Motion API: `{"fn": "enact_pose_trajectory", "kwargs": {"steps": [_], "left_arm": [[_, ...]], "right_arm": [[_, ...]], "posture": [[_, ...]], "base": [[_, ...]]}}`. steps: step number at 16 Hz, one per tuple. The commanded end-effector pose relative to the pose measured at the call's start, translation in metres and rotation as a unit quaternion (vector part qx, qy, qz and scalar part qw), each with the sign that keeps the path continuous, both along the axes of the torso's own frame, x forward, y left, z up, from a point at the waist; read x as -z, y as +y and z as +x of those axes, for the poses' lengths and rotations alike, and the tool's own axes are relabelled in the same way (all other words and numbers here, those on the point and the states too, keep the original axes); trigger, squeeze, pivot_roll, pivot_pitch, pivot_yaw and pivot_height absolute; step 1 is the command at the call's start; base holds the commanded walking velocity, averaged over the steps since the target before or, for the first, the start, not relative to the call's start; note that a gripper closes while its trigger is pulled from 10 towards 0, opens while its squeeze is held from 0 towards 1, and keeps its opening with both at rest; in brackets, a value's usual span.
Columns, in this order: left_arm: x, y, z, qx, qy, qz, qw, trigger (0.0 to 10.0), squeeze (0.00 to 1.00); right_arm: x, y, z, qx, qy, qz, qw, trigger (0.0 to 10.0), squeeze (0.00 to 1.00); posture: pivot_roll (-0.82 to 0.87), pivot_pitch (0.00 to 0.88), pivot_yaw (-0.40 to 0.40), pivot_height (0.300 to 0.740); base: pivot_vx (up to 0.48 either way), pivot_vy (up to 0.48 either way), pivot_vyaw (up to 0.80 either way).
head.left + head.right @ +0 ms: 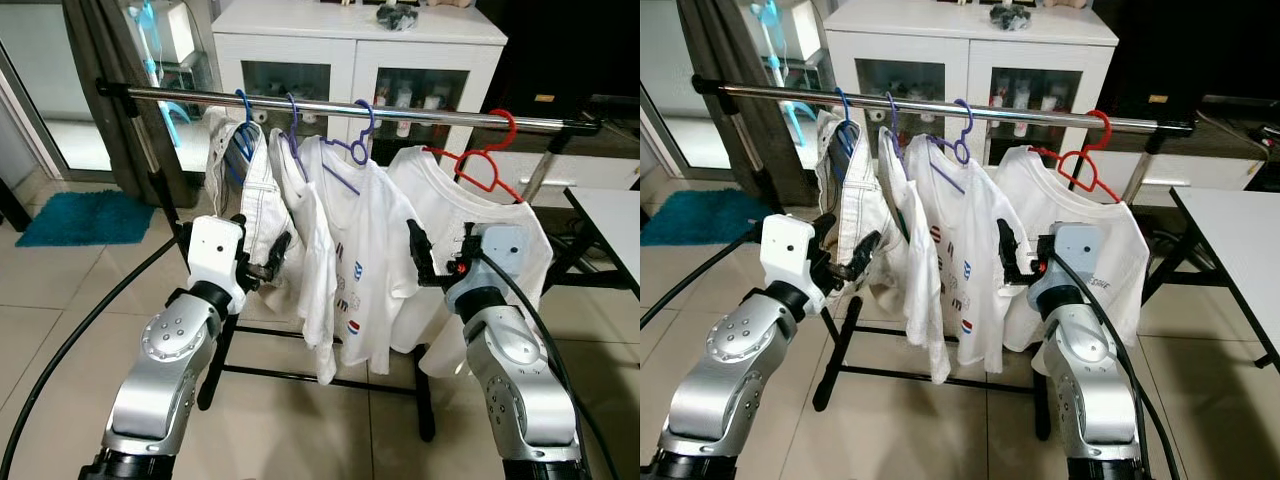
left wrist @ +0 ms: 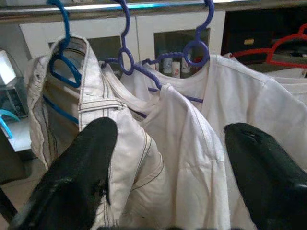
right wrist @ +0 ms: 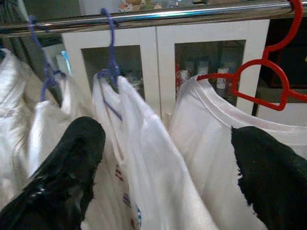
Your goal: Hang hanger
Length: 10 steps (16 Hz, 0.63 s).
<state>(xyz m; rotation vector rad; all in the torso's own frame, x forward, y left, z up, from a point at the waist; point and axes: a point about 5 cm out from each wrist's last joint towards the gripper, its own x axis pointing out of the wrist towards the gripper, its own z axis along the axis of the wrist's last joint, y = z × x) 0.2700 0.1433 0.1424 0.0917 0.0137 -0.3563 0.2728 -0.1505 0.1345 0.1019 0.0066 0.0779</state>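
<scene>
Grippers, left [image 1: 272, 262] and right [image 1: 440, 255], both open and empty, hovered below the rail [image 1: 420, 113] where the red hanger [image 1: 487, 160] already hung; a careless swing could snag shirts [image 1: 350, 260].

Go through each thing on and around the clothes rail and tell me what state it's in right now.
Blue hanger: hooked on rail, holding white stitched garment.
Two purple hangers: hooked on rail, carrying white shirts.
Red hanger: hooked on rail, carrying white T-shirt.
Left gripper: open, at the stitched garment.
Right gripper: open, holding nothing.
Cabinet doors: closed.
</scene>
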Motion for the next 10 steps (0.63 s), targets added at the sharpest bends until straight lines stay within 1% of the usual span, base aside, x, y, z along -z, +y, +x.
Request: {"fn": "enact_pose_trajectory", "kwargs": {"steps": [1, 2, 4, 5, 7, 8, 9, 10], "left_arm": [[-0.001, 0.0, -0.001, 0.007, -0.003, 0.006, 1.0, 10.0, 1.0], [-0.001, 0.0, -0.001, 0.007, -0.003, 0.007, 1.0, 10.0, 1.0], [-0.001, -0.003, -0.001, 0.009, -0.005, 0.007, 1.0, 10.0, 1.0], [-0.001, -0.005, -0.002, 0.014, -0.004, 0.008, 1.0, 10.0, 1.0], [0.0, -0.005, -0.003, 0.019, -0.002, 0.014, 1.0, 10.0, 1.0], [0.0, -0.005, -0.005, 0.021, -0.001, 0.015, 1.0, 10.0, 1.0], [0.001, -0.006, -0.006, 0.03, 0.001, 0.019, 0.999, 10.0, 1.0], [0.001, -0.007, -0.006, 0.037, 0.002, 0.024, 0.999, 10.0, 1.0]], "right_arm": [[-0.003, -0.004, 0.003, 0.007, -0.008, -0.001, 1.0, 10.0, 1.0], [-0.004, -0.003, 0.004, 0.004, -0.008, -0.01, 1.0, 10.0, 1.0], [-0.007, -0.003, 0.007, 0.002, -0.013, -0.024, 1.0, 10.0, 1.0], [-0.008, -0.003, 0.009, 0.002, -0.014, -0.023, 1.0, 10.0, 1.0], [-0.014, -0.003, 0.011, 0.002, -0.026, -0.007, 1.0, 10.0, 1.0], [-0.015, -0.001, 0.011, -0.011, -0.03, -0.01, 0.999, 10.0, 1.0], [-0.018, 0.004, 0.012, -0.042, -0.035, -0.027, 0.998, 10.0, 1.0], [-0.021, 0.006, 0.014, -0.06, -0.038, -0.036, 0.997, 10.0, 1.0]], "posture": [[-0.03, 0.0, -0.007, 0.74], [-0.03, 0.0, -0.012, 0.74], [-0.03, 0.0, -0.019, 0.74], [-0.03, 0.0, -0.021, 0.74], [-0.03, 0.0, -0.019, 0.74], [-0.03, 0.0, -0.019, 0.74], [-0.03, 0.0, -0.017, 0.74], [-0.03, 0.0, -0.017, 0.74]], "base": [[0.307, 0.0, 0.0], [0.307, 0.0, 0.0], [0.311, 0.0, 0.8], [0.311, 0.0, 0.8], [0.313, 0.0, 0.0], [0.311, 0.0, 0.0], [0.315, 0.0, 0.0], [0.315, 0.0, 0.0]]}}
